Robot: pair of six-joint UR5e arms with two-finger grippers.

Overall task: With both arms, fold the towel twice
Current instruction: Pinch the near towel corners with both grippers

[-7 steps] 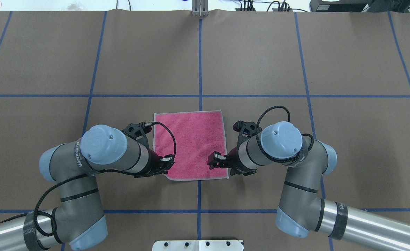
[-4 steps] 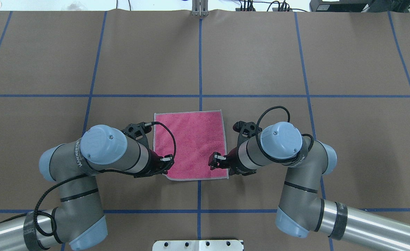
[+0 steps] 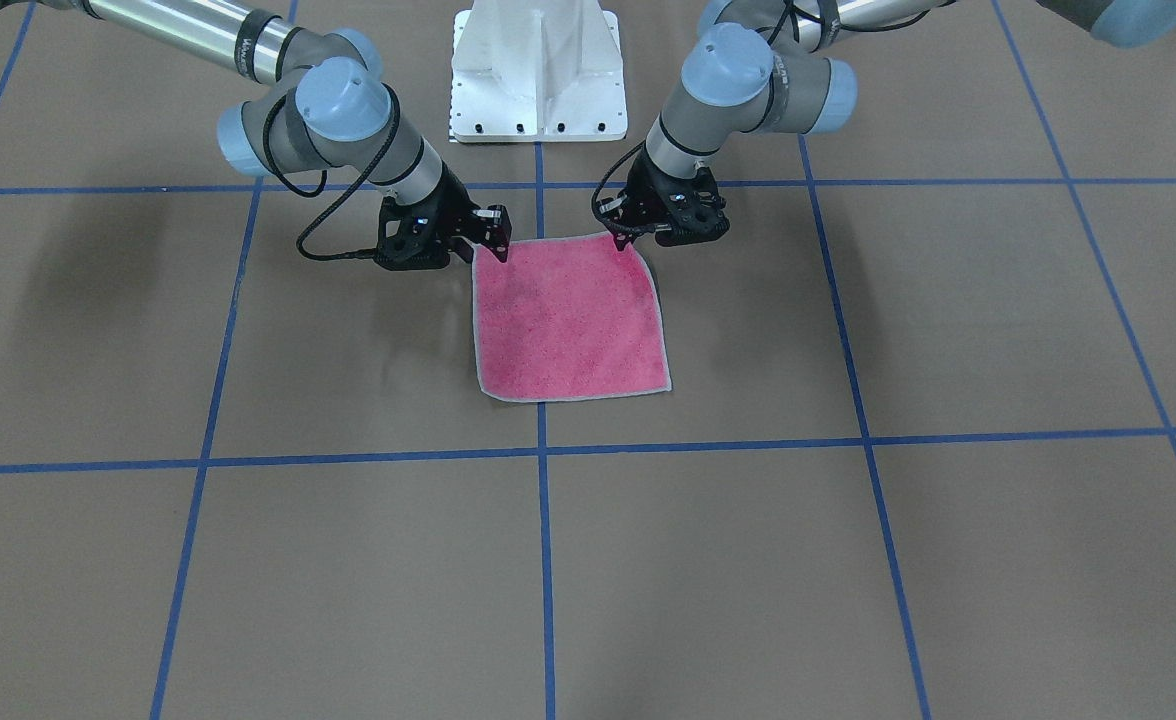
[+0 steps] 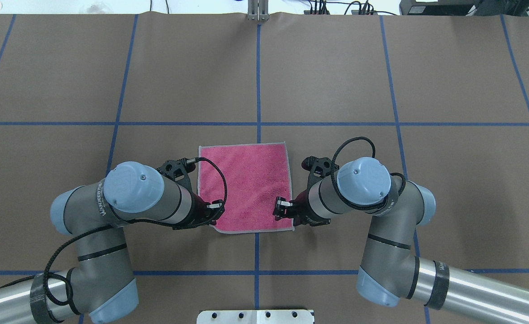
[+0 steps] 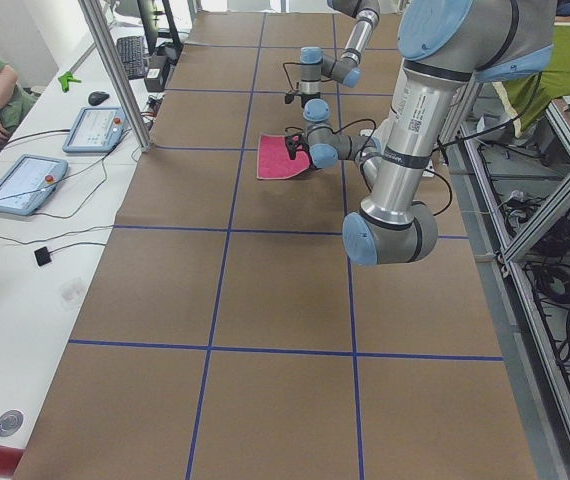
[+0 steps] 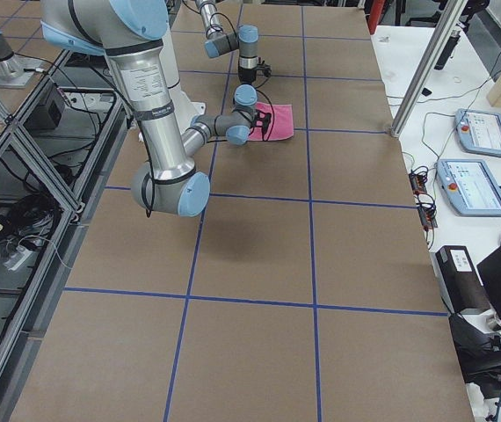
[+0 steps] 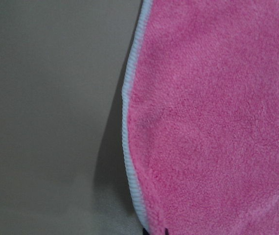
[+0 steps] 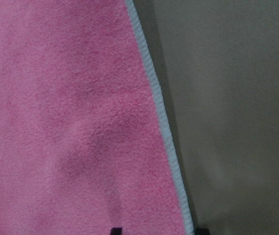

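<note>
- The left gripper (image 4: 216, 211) sits at the towel's near left corner. Its jaws are drawn close on the hem, which rides just off the table (image 4: 336, 67), seemingly a pinch ready for lifting.
- The towel (image 4: 245, 184) lies flat and unfolded between both arms, pink face up.
- The right gripper (image 4: 280, 210) mirrors this at the near right corner. Its tips straddle the hem with a gap, so I cannot tell whether it grips.

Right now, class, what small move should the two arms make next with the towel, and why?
Probably lift both robot-side corners slightly, together. The towel lies flat, unfolded, pink up; the left end effector and right end effector sit at those corners, cloth puckered there, though closure is unclear.
</note>
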